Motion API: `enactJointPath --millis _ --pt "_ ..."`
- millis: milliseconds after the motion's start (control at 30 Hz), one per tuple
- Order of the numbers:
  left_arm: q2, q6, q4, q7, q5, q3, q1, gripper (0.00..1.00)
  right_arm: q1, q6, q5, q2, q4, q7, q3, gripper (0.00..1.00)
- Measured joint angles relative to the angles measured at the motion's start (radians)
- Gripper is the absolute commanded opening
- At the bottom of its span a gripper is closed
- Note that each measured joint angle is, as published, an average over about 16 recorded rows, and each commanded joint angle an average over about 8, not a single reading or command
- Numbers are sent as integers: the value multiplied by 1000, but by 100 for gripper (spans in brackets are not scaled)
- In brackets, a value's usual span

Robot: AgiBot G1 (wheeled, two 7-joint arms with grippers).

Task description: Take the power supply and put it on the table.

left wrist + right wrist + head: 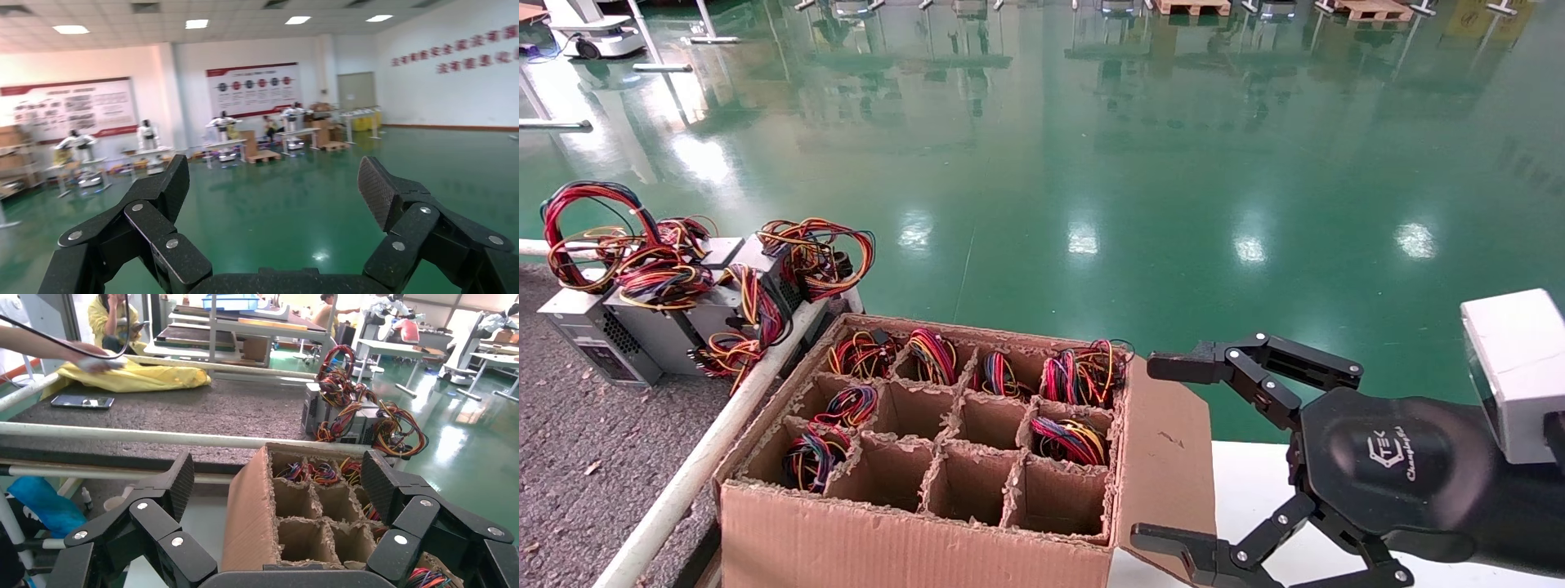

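Note:
The power supply [597, 331] is a silver-grey box with honeycomb vents and a big loose loop of red, yellow and black wires [588, 224]. It lies on the dark speckled table [576, 441] at the far left, beside like grey units [682, 327]. In the right wrist view the power supply [312, 410] sits beyond the cardboard box [245, 520]. My right gripper [1156, 452] hovers open and empty just right of the cardboard box [911, 539], its jaws framing the box's cells in its own view [278, 478]. My left gripper [274, 177] is open, holding nothing, and faces the hall.
The box's divided cells hold several wire bundles [1071, 439]; other cells are bare. A white rail [699, 465] edges the table. A white surface [1254, 482] lies under my right gripper. A phone [82, 402], a yellow cloth [147, 376] and a person [113, 318] are at the table's far side.

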Motion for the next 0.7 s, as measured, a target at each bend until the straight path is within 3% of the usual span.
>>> enactJointPath --millis 700 --pt "-120 200 -470 -158 -154 36 349 100 0 0 0 0 0 0 0 100"
